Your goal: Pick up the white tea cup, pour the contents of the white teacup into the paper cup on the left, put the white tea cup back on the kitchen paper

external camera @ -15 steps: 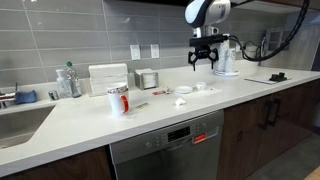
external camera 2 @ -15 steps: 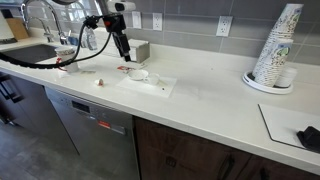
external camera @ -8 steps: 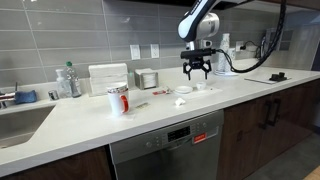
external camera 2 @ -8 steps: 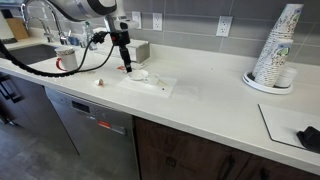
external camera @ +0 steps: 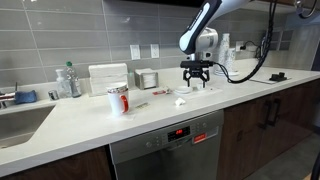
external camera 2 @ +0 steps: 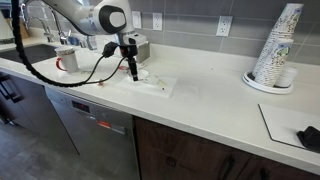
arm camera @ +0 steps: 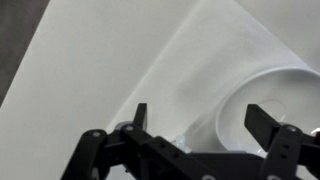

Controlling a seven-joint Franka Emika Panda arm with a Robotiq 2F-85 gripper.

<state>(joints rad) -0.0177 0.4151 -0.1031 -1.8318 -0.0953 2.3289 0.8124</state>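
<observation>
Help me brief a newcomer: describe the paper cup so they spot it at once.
On the long white countertop, look between the sink and the open gripper. The paper cup stands there, in front of an upright white box. The red handle sets it apart from the plain box and the clear bottle nearby.

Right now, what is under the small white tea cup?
A thin flat white kitchen paper sheet on the pale countertop. The open gripper is beside the tea cup, whose base visibly rests on the paper.
</observation>
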